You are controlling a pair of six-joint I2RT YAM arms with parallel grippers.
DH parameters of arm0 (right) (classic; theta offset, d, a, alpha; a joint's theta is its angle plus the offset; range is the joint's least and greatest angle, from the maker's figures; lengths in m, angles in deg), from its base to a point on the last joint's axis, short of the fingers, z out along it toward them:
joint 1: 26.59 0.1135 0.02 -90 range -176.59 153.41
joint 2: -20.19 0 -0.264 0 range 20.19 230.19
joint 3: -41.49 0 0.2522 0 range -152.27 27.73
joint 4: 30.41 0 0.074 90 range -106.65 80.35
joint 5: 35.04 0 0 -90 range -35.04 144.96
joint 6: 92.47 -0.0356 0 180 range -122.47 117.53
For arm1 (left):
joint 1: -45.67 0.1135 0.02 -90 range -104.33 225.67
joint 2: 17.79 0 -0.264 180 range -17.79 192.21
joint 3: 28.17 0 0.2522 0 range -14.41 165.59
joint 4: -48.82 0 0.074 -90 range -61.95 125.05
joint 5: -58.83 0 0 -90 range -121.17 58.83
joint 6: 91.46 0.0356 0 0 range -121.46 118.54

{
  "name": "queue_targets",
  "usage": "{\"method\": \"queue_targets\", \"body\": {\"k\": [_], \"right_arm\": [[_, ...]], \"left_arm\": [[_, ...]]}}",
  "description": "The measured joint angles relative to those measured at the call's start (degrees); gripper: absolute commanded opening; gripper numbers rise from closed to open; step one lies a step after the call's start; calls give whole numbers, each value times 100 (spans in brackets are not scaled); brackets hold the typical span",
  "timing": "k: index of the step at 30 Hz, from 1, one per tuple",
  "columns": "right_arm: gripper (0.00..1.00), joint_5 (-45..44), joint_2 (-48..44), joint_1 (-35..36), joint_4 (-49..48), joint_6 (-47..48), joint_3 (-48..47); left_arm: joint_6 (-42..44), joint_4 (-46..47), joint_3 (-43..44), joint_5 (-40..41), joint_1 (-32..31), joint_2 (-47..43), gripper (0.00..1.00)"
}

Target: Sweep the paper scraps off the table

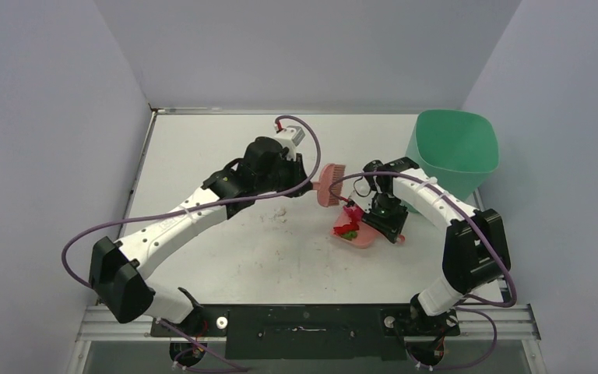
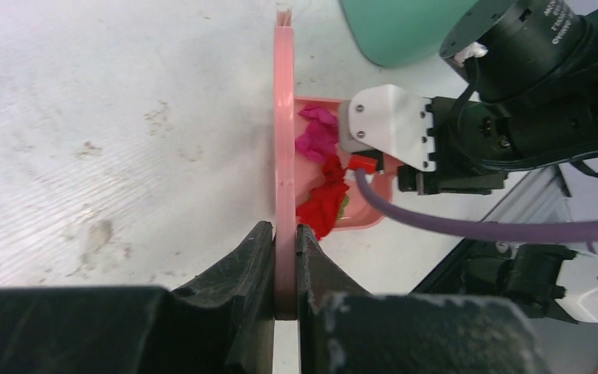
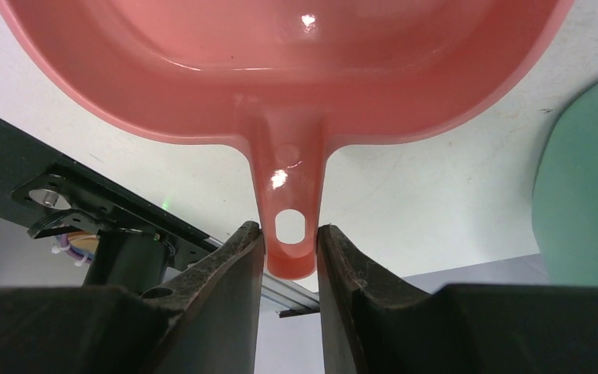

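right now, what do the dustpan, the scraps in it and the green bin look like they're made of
Dustpan: moulded plastic by its look, glossy pink, with sharp light spots. Paper scraps: crumpled paper, matte red and magenta, with creased folds. Green bin: probably plastic, smooth and dull, with a thin even wall.

- Dustpan, right wrist view: front part cut off by top edge; inner face shows.
- Paper scraps in dustpan, left wrist view: partly behind brush & purple cable, count unclear. Top view: too small to count.
- Brush beside dustpan is edge-on in left wrist view; bristles can be made out in top view.
- Right end effector at dustpan handle: fingers hidden under its wrist in top view.
- Green bin beyond dustpan: cut off by right edge.
- Faint marks on tabletop left of dustpan: too small to tell stain vs scrap.
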Motion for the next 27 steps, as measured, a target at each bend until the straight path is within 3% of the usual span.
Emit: {"method": "queue_targets", "body": {"k": [8, 16, 22, 27], "right_arm": [[5, 24, -245, 4, 0, 105, 275], [5, 17, -295, 87, -4, 188, 367], [5, -4, -210, 282, -52, 170, 367], [5, -2, 195, 562, -173, 66, 367]], "left_arm": [[686, -1456, 271, 1440, 105, -682, 0], [1349, -2885, 651, 2653, 461, -564, 0], [1547, -3375, 763, 2959, 540, 197, 0], [1593, -3390, 763, 2640, 540, 752, 0]]}}
